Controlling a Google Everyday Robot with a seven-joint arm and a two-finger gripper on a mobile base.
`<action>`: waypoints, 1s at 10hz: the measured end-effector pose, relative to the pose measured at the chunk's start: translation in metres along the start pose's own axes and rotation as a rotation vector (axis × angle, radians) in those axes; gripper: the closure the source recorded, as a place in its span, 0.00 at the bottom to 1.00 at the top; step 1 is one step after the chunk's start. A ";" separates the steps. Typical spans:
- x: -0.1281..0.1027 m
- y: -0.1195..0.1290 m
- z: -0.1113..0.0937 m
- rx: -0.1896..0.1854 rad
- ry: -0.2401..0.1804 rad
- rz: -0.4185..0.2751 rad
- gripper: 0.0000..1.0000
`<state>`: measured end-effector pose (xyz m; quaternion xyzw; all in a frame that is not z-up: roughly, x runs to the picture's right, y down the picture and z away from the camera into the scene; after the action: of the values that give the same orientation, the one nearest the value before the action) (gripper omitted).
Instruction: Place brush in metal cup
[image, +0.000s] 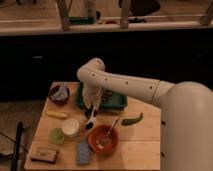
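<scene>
Brush (93, 117) access has to come from above, because the near edge of the table (141, 150) is crowded: a blue sponge (83, 152) and a red bowl (103, 140) sit in front. Just behind, between the white cup (70, 127) and that bowl, a low dark shape, bristles or something else I cannot tell, shows at the brush's lower end. Its white handle rises steeply to the gripper (91, 106), fingers apart, hanging before the green tray (117, 104).
</scene>
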<state>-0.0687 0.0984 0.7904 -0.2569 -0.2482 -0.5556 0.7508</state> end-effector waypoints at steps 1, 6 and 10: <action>0.000 0.000 0.000 0.001 -0.005 -0.002 0.20; 0.003 0.001 -0.001 0.006 -0.015 -0.004 0.20; 0.004 0.002 -0.003 0.013 -0.020 -0.007 0.20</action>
<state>-0.0660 0.0941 0.7902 -0.2569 -0.2602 -0.5539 0.7480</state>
